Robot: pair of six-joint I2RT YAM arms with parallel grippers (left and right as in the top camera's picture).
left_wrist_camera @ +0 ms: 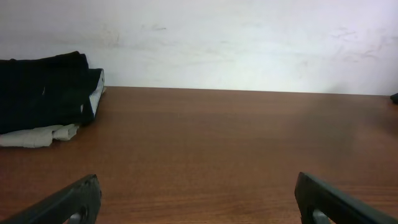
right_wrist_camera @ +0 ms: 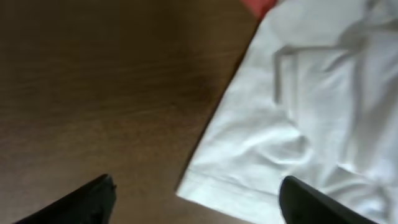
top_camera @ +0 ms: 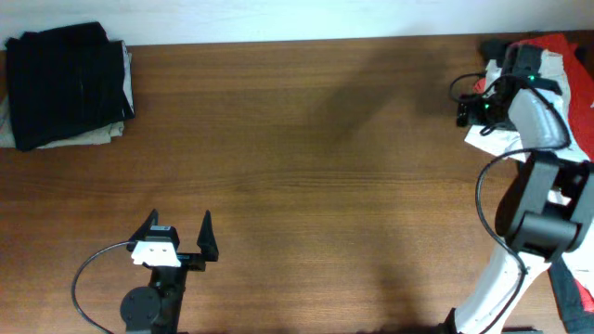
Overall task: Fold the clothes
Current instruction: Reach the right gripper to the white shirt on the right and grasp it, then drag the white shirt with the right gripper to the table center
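At 7 o'clock on the table (top_camera: 306,139), the left gripper (top_camera: 180,223) gapes wide and grips nothing. At 2 o'clock the right gripper (right_wrist_camera: 196,193) hangs spread above the hemmed corner of the white T-shirt (right_wrist_camera: 298,124), seemingly not touching it. The shirt lies wrinkled beside a red garment (top_camera: 566,46). Folded black clothes (top_camera: 65,83) sit at 10 o'clock.

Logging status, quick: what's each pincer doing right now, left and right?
Left pincer: open, empty.
Right pincer: open, over the white T-shirt edge, holding nothing.

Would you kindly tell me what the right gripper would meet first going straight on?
Probably the white T-shirt, at its hemmed corner on the table; the right gripper aims at it, though depth is unclear.
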